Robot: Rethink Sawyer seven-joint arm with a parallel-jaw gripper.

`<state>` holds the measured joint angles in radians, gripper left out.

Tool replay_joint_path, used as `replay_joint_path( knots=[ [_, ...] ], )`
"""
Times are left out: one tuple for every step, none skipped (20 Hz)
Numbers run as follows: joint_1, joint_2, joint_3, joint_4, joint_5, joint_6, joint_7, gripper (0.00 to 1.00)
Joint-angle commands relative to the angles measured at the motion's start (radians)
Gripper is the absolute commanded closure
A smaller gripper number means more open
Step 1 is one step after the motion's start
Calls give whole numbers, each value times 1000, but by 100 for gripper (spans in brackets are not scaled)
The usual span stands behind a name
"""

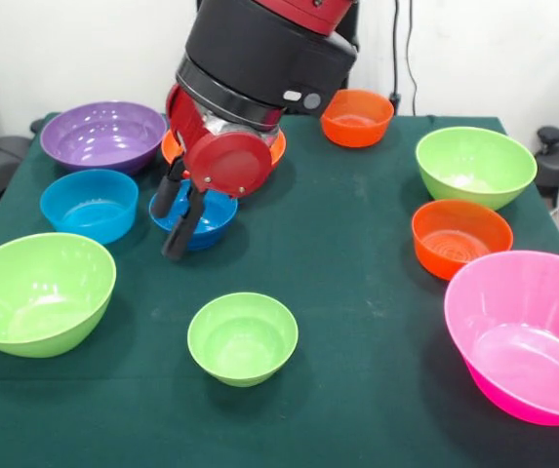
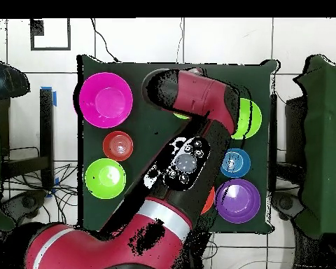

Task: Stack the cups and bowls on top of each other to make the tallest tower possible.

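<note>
While your arm leans low over the green tabletop in the front view, the gripper hangs at a small blue bowl, its two black fingers slanting down with a gap between them; the jaws stand wide open and appear to straddle that bowl's near rim, though you cannot tell whether they touch it. No tower stands yet: every bowl sits apart, mouth up, spread across the cloth so each can be reached singly. A purple bowl and a second blue bowl lie to the picture's left, with a large lime bowl nearer the camera. A small lime bowl sits front and centre. On the right you have a lime bowl, an orange bowl and a big pink bowl. Another orange bowl waits at the far edge, and one more orange rim peeks from behind the wrist.

From overhead, the arm covers the middle of the tabletop, hiding the gripper and the bowl beneath it. The pink bowl, an orange bowl and a lime bowl line one side; a blue bowl and the purple bowl lie on the other.

No brand, label or legible writing shows in either view; a button cluster on the arm carries marks too small to read.
</note>
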<state>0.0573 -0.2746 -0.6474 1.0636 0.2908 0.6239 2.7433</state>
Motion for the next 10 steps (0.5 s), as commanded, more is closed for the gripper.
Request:
replay_joint_path(
  knots=[
    [-11, 28, 175, -45, -82, 155, -174, 0],
    [-13, 22, 182, -42, -86, 154, -187, 0],
    [-15, 23, 187, -47, -97, 150, -209, 0],
    [-17, 24, 193, -52, -108, 147, -232, 0],
    [-18, 25, 198, -58, -119, 144, -254, 0],
    [-21, 27, 207, -67, -129, 144, -273, 0],
    [-23, 29, 217, -75, -138, 145, -291, 0],
    [-24, 32, 222, -81, -144, 145, -291, 0],
    [-23, 44, 223, -103, -157, 149, -297, 0],
    [-24, 47, 228, -113, -167, 151, -300, 0]
  ],
)
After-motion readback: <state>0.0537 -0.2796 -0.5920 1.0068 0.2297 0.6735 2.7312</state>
